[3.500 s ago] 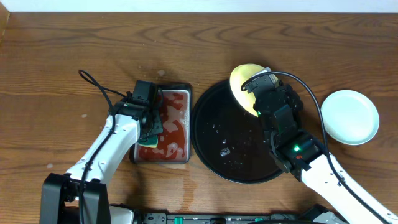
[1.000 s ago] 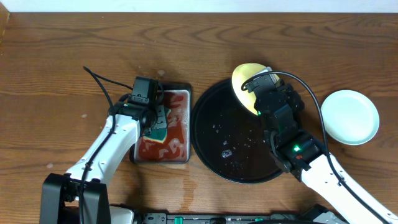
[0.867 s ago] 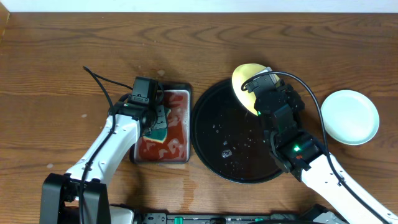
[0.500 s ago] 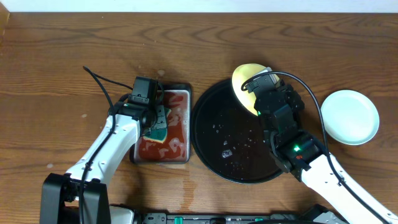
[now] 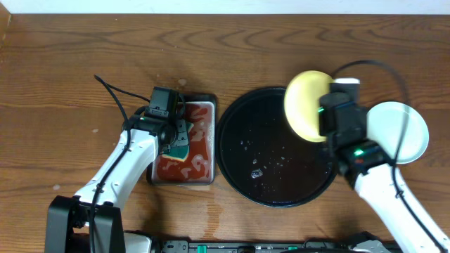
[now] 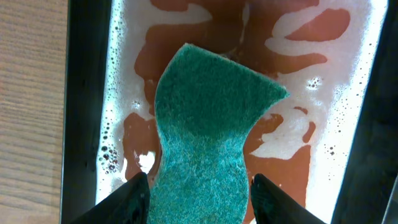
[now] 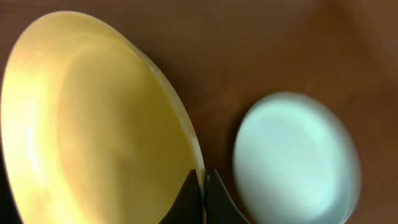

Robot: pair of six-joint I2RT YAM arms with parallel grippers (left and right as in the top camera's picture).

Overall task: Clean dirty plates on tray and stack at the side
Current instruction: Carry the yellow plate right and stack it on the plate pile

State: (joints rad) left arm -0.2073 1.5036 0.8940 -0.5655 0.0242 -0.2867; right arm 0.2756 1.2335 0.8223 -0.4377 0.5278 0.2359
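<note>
My right gripper [image 5: 326,114] [image 7: 204,193] is shut on the rim of the pale yellow plate [image 5: 304,112] [image 7: 93,124], held tilted in the air over the upper right rim of the black tray [image 5: 267,186]. A pale mint-white plate [image 5: 409,133] [image 7: 292,155] lies on the table to the right of the tray. My left gripper [image 5: 176,137] [image 6: 204,199] hangs over the small metal tray [image 5: 211,100] of red liquid. Its fingers are open on both sides of a green sponge [image 5: 181,142] [image 6: 211,124].
Water drops and a small bit of debris [image 5: 254,171] lie on the black tray's floor. The metal tray's dark rim [image 6: 87,93] stands close to the black tray's left edge. Bare wooden table [image 5: 70,84] lies to the left and behind.
My right arm has swung to the right with the yellow plate, from the tray's upper rim toward the mint-white plate. The left arm and sponge have stayed where they were.
</note>
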